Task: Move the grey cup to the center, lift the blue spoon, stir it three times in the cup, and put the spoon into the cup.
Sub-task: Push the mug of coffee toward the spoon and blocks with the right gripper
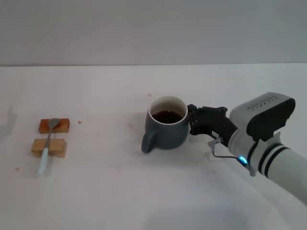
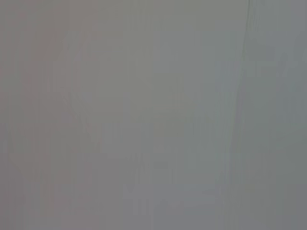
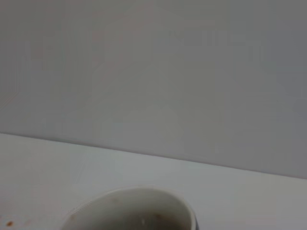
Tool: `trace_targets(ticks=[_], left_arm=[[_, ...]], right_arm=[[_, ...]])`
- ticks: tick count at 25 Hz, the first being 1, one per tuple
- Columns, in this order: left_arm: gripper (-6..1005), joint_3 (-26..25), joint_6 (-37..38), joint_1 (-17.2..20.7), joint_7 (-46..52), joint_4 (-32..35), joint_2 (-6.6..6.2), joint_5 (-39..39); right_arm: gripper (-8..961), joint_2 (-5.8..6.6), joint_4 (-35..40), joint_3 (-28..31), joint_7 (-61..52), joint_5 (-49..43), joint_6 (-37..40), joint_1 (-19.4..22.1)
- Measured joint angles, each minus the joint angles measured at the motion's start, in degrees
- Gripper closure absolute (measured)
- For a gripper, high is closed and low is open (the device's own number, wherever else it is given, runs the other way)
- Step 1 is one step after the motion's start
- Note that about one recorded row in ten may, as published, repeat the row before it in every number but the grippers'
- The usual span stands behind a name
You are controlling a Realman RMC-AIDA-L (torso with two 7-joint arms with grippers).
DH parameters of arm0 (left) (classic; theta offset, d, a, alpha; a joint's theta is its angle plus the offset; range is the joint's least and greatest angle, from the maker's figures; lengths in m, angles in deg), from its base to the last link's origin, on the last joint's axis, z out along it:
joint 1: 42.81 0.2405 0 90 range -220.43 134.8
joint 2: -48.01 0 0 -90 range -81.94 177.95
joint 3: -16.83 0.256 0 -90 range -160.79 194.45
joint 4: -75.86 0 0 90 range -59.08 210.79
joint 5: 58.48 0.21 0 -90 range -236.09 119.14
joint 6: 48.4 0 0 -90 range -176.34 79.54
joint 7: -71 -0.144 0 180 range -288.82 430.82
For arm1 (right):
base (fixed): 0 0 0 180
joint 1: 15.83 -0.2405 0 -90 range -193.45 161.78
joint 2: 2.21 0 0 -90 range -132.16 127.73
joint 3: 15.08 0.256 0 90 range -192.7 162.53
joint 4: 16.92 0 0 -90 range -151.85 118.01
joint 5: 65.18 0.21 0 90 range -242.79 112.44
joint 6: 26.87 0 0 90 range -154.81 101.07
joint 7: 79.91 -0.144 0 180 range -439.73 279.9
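Cup: mid-table, dark liquid inside, handle toward the robot's left.
Right gripper: against the cup's right side; grip unclear.
Spoon: far left, across two blocks.

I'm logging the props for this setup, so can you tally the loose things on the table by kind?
Mugs: 1, the grey cup with dark liquid, the right gripper at its side.
Spoons: 1, the blue spoon, lying across the blocks.
Wooden blocks: 2, a darker block and a lighter block.
Total: 4
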Motion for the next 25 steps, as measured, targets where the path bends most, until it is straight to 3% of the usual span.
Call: trace_targets(ticks=[13,25], left_arm=[[198,1.8,0.2,2.9,1.5,0.7,0.05,0.0],[198,2.2,1.6,3.9,2.7,0.7,-0.08,0.0]], right_arm=[[926,0.0,0.2,0.0,0.0,1.0,-0.7,-1.7],[922,0.01,-1.8,-3.5,0.0,2.8,-1.7,-2.0]])
